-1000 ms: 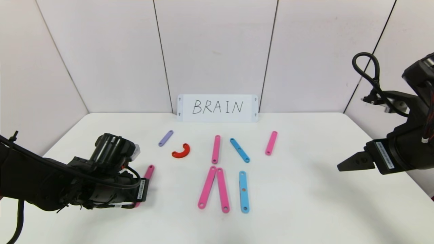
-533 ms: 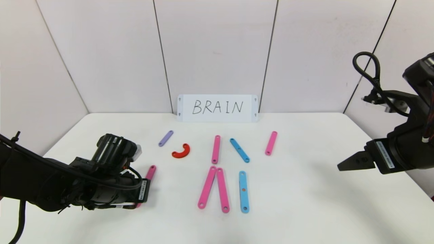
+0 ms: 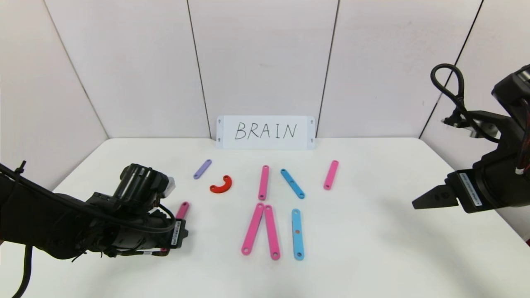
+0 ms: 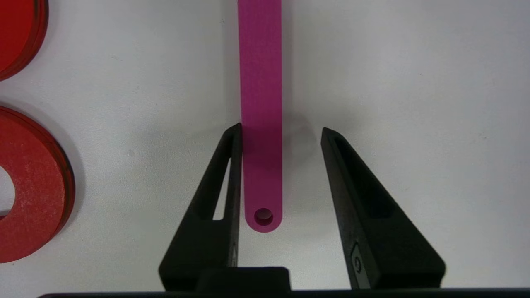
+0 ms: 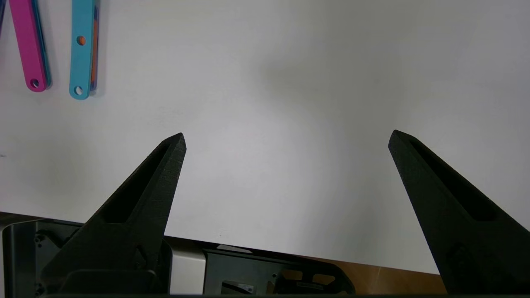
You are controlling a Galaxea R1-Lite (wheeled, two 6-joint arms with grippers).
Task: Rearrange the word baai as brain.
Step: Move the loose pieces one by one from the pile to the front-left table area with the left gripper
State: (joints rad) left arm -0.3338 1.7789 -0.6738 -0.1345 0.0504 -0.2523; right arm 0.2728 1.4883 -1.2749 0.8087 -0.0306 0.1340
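White card [image 3: 265, 132] handwritten "BRAIN" stands behind coloured strips on the desk [image 3: 372, 240]. Left pincer [image 4: 281, 131] straddles a pink strip [image 4: 261, 116], released; right pincer [image 5: 287, 138] hovers spread wide.

Black arms, looped black cable, tapered black end effector [image 3: 428, 198] fingers (white labels on wrists).
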